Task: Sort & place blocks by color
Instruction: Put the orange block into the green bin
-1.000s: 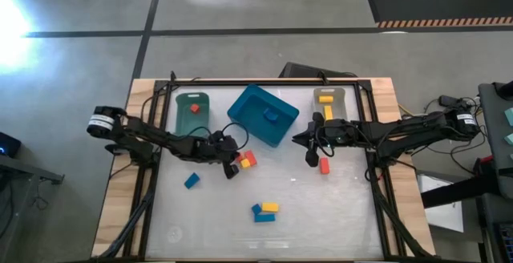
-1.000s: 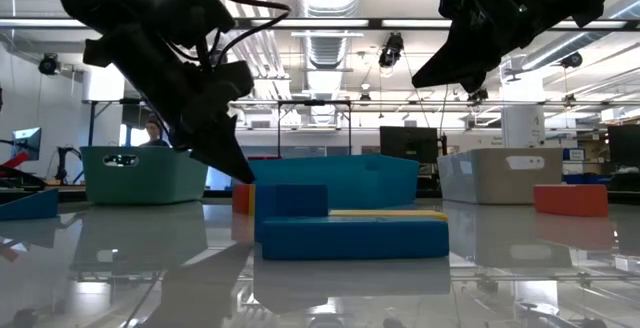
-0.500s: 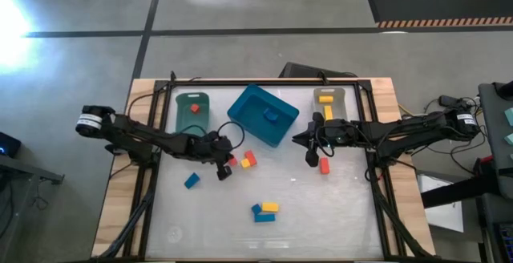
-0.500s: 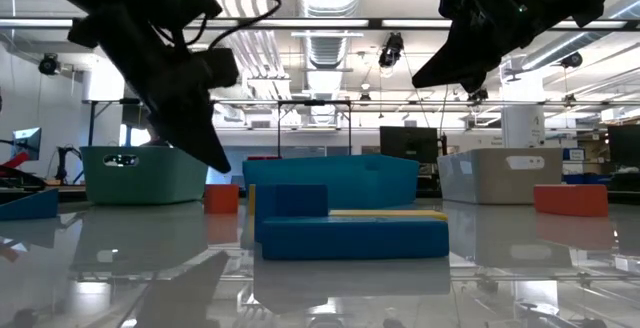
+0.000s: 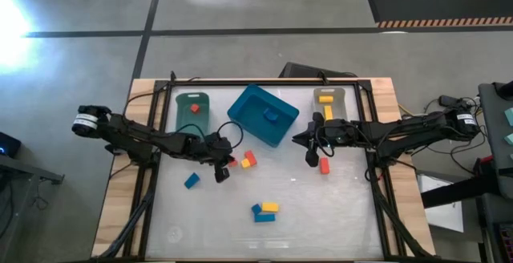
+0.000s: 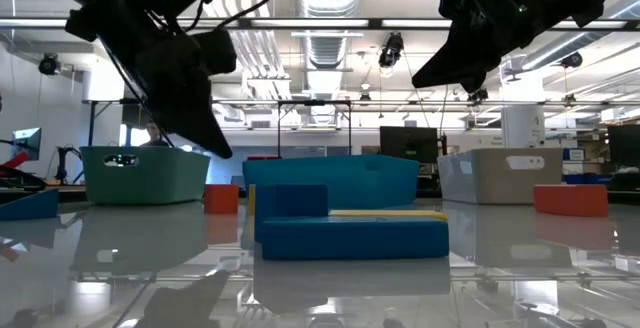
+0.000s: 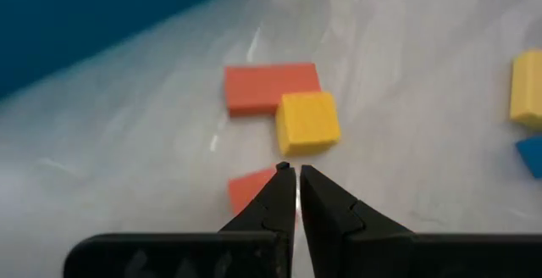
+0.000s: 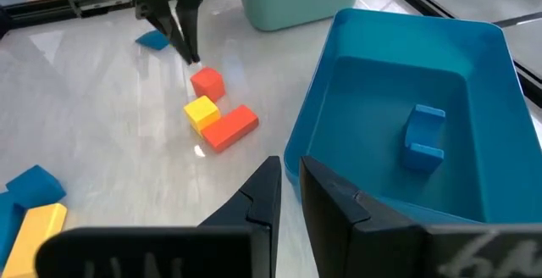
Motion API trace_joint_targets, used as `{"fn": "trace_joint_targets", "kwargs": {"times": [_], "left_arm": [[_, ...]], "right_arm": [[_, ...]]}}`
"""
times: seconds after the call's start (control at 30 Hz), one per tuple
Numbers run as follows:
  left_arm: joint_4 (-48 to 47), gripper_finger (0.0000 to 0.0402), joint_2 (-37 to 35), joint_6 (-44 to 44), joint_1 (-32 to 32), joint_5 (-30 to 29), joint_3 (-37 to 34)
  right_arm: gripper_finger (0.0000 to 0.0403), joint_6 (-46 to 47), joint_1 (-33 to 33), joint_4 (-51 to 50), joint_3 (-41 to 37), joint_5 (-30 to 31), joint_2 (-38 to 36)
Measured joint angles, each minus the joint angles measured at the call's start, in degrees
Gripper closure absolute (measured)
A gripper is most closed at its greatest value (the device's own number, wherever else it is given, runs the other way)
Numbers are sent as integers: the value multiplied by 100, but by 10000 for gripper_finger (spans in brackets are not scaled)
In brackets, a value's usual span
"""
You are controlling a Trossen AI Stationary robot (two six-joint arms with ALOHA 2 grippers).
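Observation:
My left gripper [image 5: 224,170] [image 7: 296,175] is shut and hangs just above the table, a little to the left of a red cube [image 5: 233,161] [image 7: 248,190]. The cube lies flat beside a yellow cube [image 7: 307,122] and a red bar [image 7: 271,87]. My fingers partly hide the red cube in the left wrist view; the low view shows my fingertips [image 6: 222,151] clear above it [image 6: 221,198]. My right gripper [image 5: 298,140] [image 8: 288,185] waits shut in the air near the blue bin [image 5: 263,115]. Other blocks lie loose: a blue one [image 5: 191,181], a blue and yellow group [image 5: 264,210] and a red one [image 5: 325,165].
Three bins stand along the far side: a green one [image 5: 192,112] holding a red block, the blue one holding a blue block [image 8: 423,131], and a grey one [image 5: 329,103] holding yellow blocks. Bare tabletop lies toward the near edge.
My left gripper has risen and drawn back toward the table's left edge, staying shut. The red cube has slid a little to the left, away from the yellow cube and red bar, and now stands free on the table.

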Motion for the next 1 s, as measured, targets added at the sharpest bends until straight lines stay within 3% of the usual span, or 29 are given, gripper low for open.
{"fn": "trace_joint_targets", "kwargs": {"times": [0.13, 0.4, 0.53, 1.0], "left_arm": [[11, 351, 97, -1, -59, 196, 13], [12, 212, 145, 0, -90, 162, -9], [19, 165, 194, 4, -90, 99, -11], [119, 147, 674, 9, -90, -336, 12]], "right_arm": [[367, 0, 0, 0, 0, 0, 0], [367, 0, 0, 0, 0, 0, 0], [367, 0, 0, 0, 0, 0, 0], [367, -4, 0, -2, 0, 0, 0]]}}
